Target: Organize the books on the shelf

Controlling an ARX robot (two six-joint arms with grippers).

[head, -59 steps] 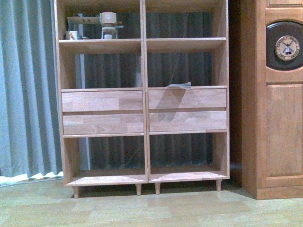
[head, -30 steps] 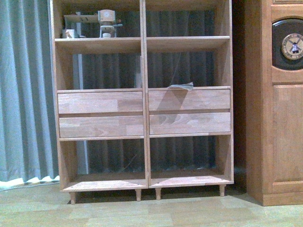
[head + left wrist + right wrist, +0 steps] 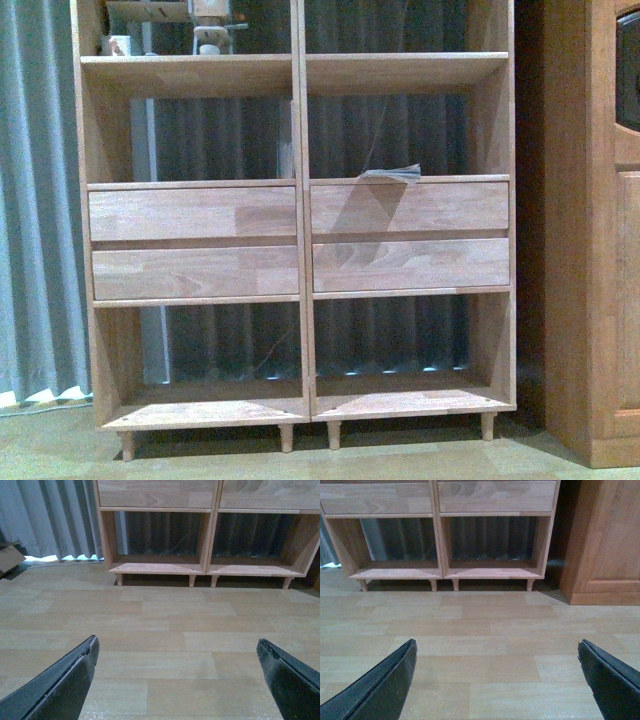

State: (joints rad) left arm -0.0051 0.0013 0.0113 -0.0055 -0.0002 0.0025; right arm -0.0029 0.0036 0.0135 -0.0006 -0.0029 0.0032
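**Both end effectors spread wide: left gripper [image 3: 176, 641] and right gripper [image 3: 496, 643] hold nothing**

**1. Left gripper.** In the left wrist view, two black fingers [image 3: 60, 687] enter the picture with their tips far apart. Only bare wood-plank floor [image 3: 165, 630] shows between them.

**2. Right gripper.** The right wrist view shows the same condition. The black fingers [image 3: 612, 680] are set wide apart, with only floor in the gap.

**3. Shelf.** The pale wood shelf [image 3: 303, 140] fills most of the front view and stands on short peg legs [image 3: 286, 437]. A double centre post divides it into a left and a right column. Four flat drawer fronts [image 3: 195, 213] sit at mid height, two stacked in each column. A grey curtain [image 3: 40, 200] is visible through the open back. Both wrist views show the bottom compartments ahead, well apart from the fingers.

**4. Book.** A thin book [image 3: 392, 175] lies flat on the board above the upper right drawer front, in the right column's middle compartment. Its front edge slightly overhangs the board. It appears pale grey. The cover is too small to read.

**5. Surroundings.**
- A small wooden figure [image 3: 210, 22] and a small white item [image 3: 118, 45] stand in the upper left compartment, partly cut off by the frame.
- A darker reddish cabinet [image 3: 590, 300] stands just beside the shelf's right side.
- A cardboard box [image 3: 7, 560] lies on the floor near the curtain hem.
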